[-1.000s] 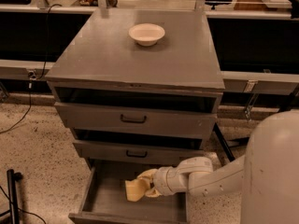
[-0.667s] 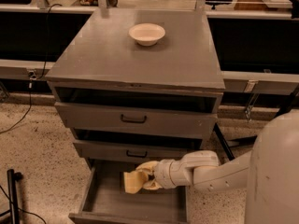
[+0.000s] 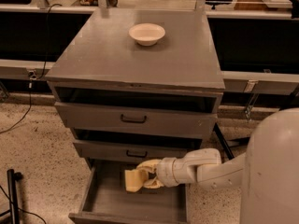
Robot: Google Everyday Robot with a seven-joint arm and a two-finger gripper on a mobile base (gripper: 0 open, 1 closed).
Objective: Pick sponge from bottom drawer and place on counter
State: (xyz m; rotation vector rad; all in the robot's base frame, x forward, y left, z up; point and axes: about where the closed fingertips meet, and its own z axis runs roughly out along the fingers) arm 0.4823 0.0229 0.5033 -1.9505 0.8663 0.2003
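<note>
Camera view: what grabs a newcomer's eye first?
The pale arm reaching from the right into the open bottom drawer, its gripper closed on the yellow sponge over the drawer floor. Next, the lone white bowl toward the back of the grey counter.

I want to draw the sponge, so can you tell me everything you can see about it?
The sponge is a small pale yellow block that looks like soft foam, with uneven, pinched sides. It is over the grey floor of the open bottom drawer, near the middle. The gripper reaches in from the right and is closed on the sponge's right side, hiding part of it. Whether the sponge touches the drawer floor cannot be told.
</note>
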